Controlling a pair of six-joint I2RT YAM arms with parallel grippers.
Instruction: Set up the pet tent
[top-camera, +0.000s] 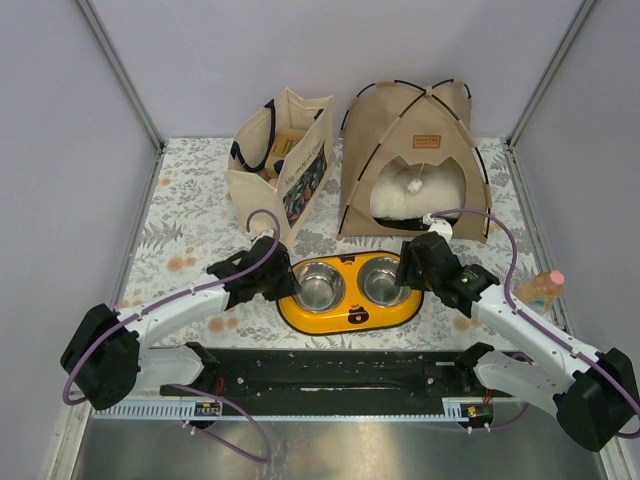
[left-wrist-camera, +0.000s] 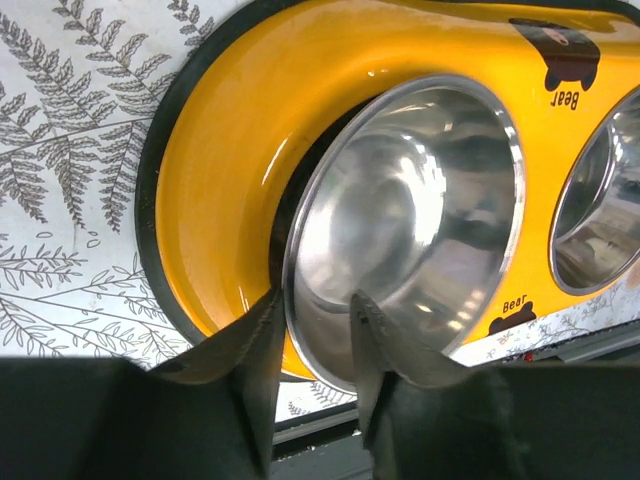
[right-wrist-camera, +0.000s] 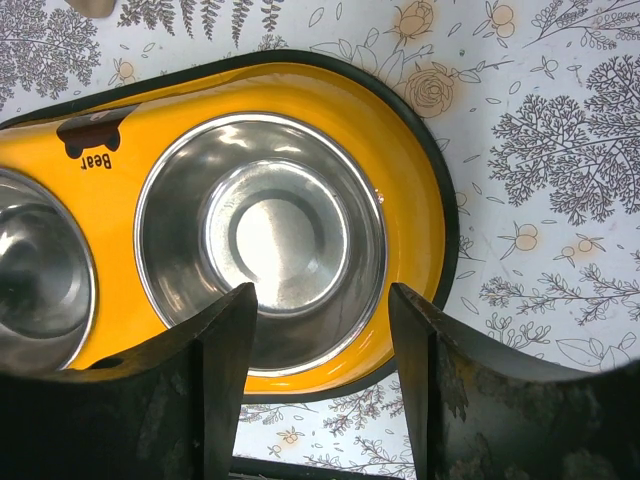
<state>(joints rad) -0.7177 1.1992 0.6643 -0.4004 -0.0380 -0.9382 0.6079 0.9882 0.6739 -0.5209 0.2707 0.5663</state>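
Well, the pet tent (top-camera: 415, 160) stands pitched just behind the yellow feeder (top-camera: 350, 318), toward its right end. The left gripper (left-wrist-camera: 315, 300) sits at the feeder's left bowl (left-wrist-camera: 400, 220), jaws slightly parted astride the rim, not pinching it. The right gripper (right-wrist-camera: 320, 295) hovers over the feeder's right bowl (right-wrist-camera: 260, 230), jaws wide apart and empty.

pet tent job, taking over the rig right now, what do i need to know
Left tool: jaws slightly apart, straddling the rim of the left steel bowl, apparently not clamped.
Right tool: open, empty, above the right steel bowl.
Pet tent: standing at the back right, poles arched, cream pillow inside; yellow feeder in front of it.
Done: tent looks set up.
Left: probably seat the tilted left bowl flat, then back both arms off the feeder.
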